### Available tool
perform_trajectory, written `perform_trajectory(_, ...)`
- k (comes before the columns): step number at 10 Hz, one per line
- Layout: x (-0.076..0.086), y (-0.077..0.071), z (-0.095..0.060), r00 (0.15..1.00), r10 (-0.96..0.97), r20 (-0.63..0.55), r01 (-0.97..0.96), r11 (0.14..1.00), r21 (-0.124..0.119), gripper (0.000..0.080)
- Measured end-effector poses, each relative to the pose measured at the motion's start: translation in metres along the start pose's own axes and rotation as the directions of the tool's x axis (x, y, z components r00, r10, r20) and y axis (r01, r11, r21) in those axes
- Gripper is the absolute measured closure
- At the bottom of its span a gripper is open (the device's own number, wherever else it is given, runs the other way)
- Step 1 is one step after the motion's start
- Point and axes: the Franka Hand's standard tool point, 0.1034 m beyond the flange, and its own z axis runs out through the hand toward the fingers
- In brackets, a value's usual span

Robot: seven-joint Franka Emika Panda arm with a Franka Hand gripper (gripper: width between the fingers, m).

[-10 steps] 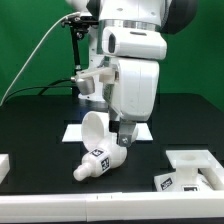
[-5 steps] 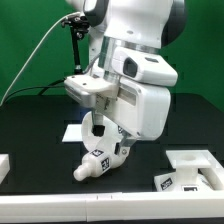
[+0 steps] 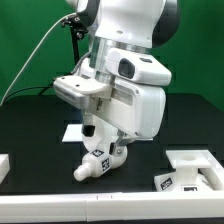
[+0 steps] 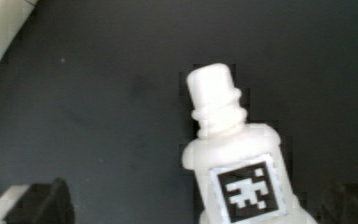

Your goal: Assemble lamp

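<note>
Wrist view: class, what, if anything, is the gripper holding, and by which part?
Nothing is held. The gripper has its jaws open on either side of the lamp bulb, above its tagged body, and they are not touching it.

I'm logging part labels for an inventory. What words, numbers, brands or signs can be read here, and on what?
No words, brands or numbers can be read in either view.
Bulb: black-and-white square tags, patterns and not text.
Base: a square tag on its front, too small to make out.
</note>
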Motion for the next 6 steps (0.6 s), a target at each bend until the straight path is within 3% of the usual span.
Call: perform_trajectory(6, 0.019, -0.013, 0.037, 0.999, 0.047, -0.019, -0.046, 0.997, 0.063, 0.0101)
